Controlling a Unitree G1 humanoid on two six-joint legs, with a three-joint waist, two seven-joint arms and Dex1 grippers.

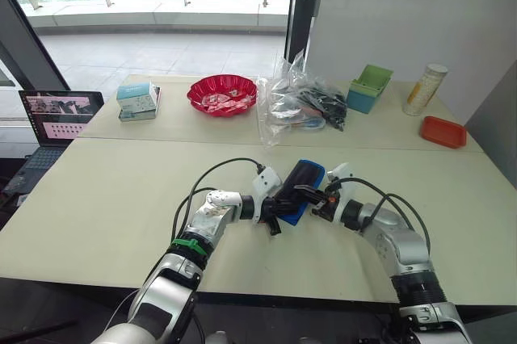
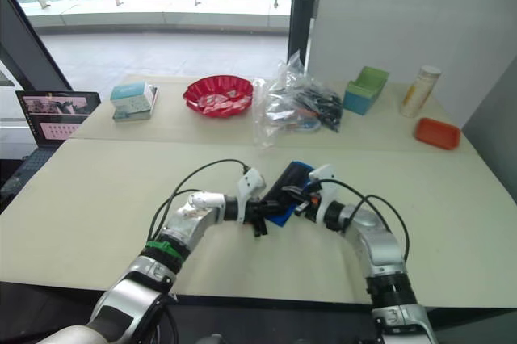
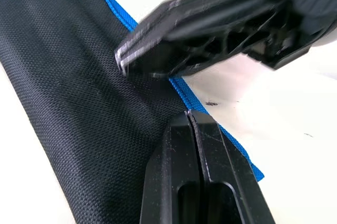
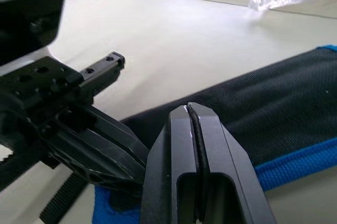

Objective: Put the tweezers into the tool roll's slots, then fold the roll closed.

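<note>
- The black woven-fabric tool roll with bright blue edging [image 1: 300, 187] lies flat on the pale tabletop [image 1: 113, 199], between the two tools and touching or nearly touching both; its outer face is up, so it looks already folded over.
- The weave is coarse and ribbed lengthwise, so I judge it soft, limp and light: it will drape and sag when lifted by one edge, and a fold will likely spring back unless pressed down.
- The stitched blue binding [image 3: 181, 84] is the thickest, firmest line, and the best place to pinch; the flat middle offers nothing to bite.
- A black webbing strap [image 4: 62, 203] trails from the roll's near end, just below the left tool in the right wrist view; it is another handle, but floppy.
- No tweezers or slots are visible; presumably they are inside.
- The left tool [image 3: 195, 129] has its two black fingers pressed together with nothing between them, tips resting over the fabric just inside the blue edge.
- The right tool [image 4: 190, 116] is likewise closed on nothing, tips at the roll's opposite long edge.
- Well beyond both tools sit a crumpled clear plastic bag [image 1: 300, 102] and a red bowl [image 1: 222, 94].
</note>
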